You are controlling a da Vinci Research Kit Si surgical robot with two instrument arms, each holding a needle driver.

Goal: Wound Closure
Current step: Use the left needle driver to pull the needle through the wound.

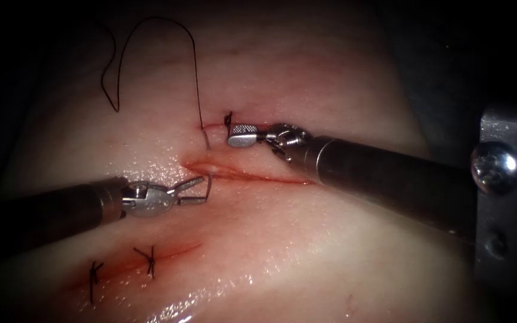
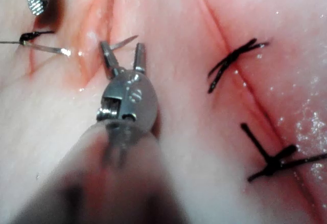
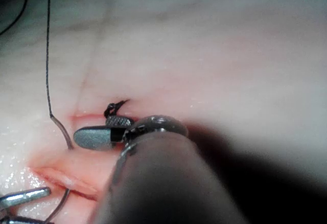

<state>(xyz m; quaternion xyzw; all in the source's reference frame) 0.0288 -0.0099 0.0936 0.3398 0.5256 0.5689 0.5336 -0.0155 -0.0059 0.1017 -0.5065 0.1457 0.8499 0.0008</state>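
Note:
The curved needle point(image 1: 208, 186) sits in the tissue point(image 1: 306, 251) at the left end of the open cut point(image 1: 252, 174). Its tail point(image 1: 205, 140) enters above the cut and its tip rises below it. My left tool point(image 1: 194, 190) has its jaws open around the emerging needle tip point(image 2: 125, 42) and holds nothing. The black thread point(image 1: 194, 66) runs from the needle's tail up into a loose loop. My right tool point(image 1: 240, 136) lies just right of the needle's tail point(image 3: 63, 131), beside a knot point(image 1: 228, 119), with jaws slightly open and nothing held.
Two tied stitches point(image 1: 150, 261) point(image 1: 94, 279) close a second cut at lower left. A metal bracket with a screw point(image 1: 494, 167) stands at the right edge. Red fluid lines the cuts.

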